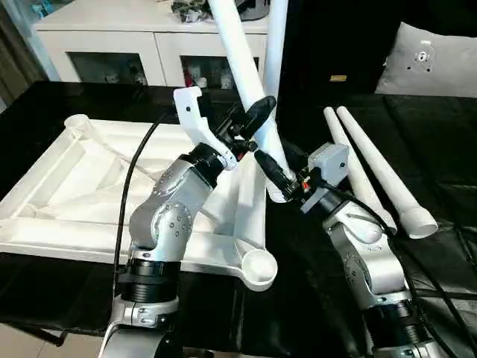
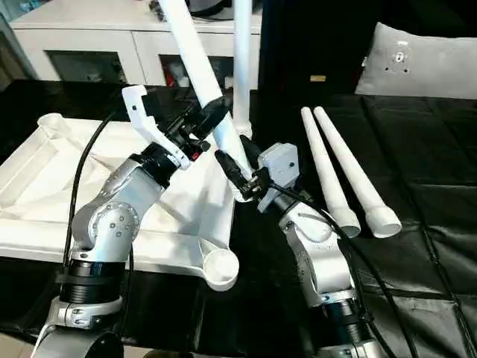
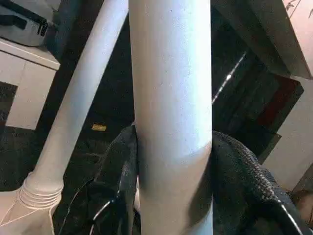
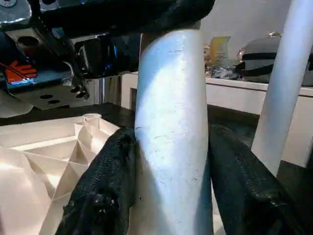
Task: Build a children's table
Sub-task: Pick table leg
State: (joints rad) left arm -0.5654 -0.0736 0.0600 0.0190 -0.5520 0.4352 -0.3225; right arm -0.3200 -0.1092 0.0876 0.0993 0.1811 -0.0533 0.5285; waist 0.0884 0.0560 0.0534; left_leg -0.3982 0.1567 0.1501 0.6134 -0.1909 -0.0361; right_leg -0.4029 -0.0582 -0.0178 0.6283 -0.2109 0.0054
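While the white tabletop [image 1: 89,186] lies upside down on the black worktop [image 1: 313,298], ribbed underside up and reaching toward the worktop's left edge, both grippers close on one tilted leg [image 1: 242,71] at the tabletop's right side. The left gripper [image 1: 250,123] clamps this leg higher up, and the left wrist view shows a black finger [image 3: 120,181] pressed against each side of the white tube. The right gripper [image 1: 277,173] holds the same leg lower down, near its foot, with its own fingers [image 4: 105,191] tight against the tube on both sides. The leg leans up and away toward the worktop's far edge, its top leaving the head views, and its lower end sits at the tabletop's right rim, hidden behind the right gripper, so I cannot tell whether it is seated in a socket. Just behind it a second leg [image 1: 276,45] stands upright at the tabletop's far right corner; the left wrist view shows its ribbed base [image 3: 41,188] meeting the white plastic there. The near right corner socket [image 1: 257,267] is an open round cup, and another socket [image 1: 77,123] shows at the far left corner. Two loose legs [image 1: 373,175] lie side by side on the worktop to the right of the grippers, touching or nearly so, wide ends toward the near edge. A grey cushion [image 1: 432,63] rests at the far right corner, and a white cabinet [image 1: 141,45] stands beyond the far edge.
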